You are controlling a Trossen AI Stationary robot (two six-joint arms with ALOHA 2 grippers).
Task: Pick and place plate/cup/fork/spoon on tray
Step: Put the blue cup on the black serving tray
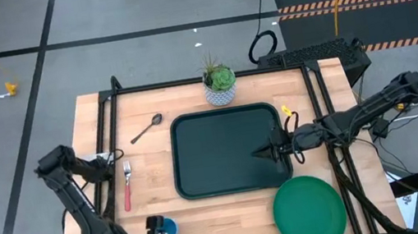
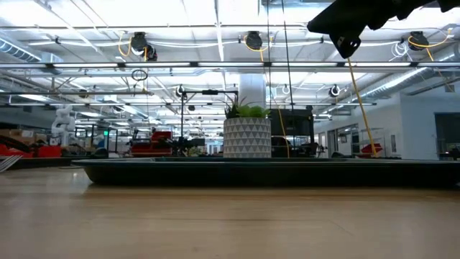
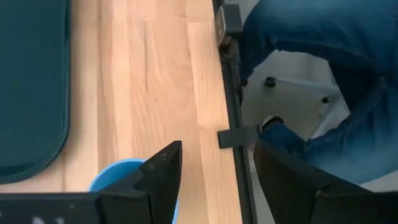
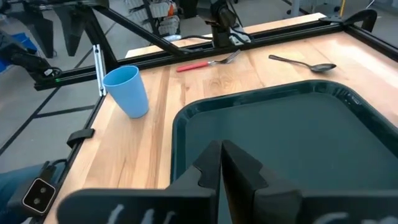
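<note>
The dark tray (image 1: 230, 149) lies flat mid-table, with nothing on it. The green plate (image 1: 309, 212) lies on the table off the tray's near right corner. The blue cup (image 1: 167, 228) stands upright near the front edge, left of the tray. It also shows in the right wrist view (image 4: 127, 90). The red-handled fork (image 1: 127, 187) and the silver spoon (image 1: 147, 129) lie on the wood left of the tray. My left gripper (image 3: 217, 168) is open and raised beside the cup (image 3: 115, 177). My right gripper (image 1: 268, 151) is shut and empty above the tray's right part (image 4: 298, 130).
A potted plant (image 1: 220, 82) in a white patterned pot stands behind the tray's far edge. Black rails run along the table's sides (image 1: 106, 149). A person's legs in jeans (image 3: 323, 74) are just past the near edge.
</note>
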